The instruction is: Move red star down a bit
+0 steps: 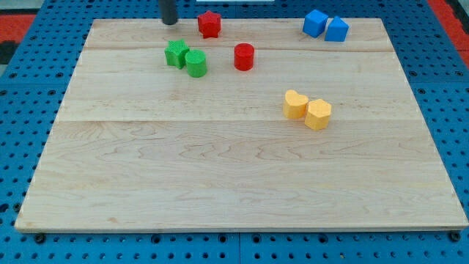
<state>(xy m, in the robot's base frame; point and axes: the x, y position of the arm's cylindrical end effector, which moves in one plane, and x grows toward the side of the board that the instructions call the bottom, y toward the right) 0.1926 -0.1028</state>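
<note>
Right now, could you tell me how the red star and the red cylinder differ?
The red star has a pointed outline; the red cylinder is round. The star sits nearer the view's top edge, right of my tip; the cylinder lies lower and further right. Both are red, upright and touch no other block.

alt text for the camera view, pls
My tip sits at the board's top edge, to the view's left of the red star, not touching it. Below lie a green star touching a green cylinder, and a red cylinder; two blue blocks top right, two yellow blocks mid-right.
</note>
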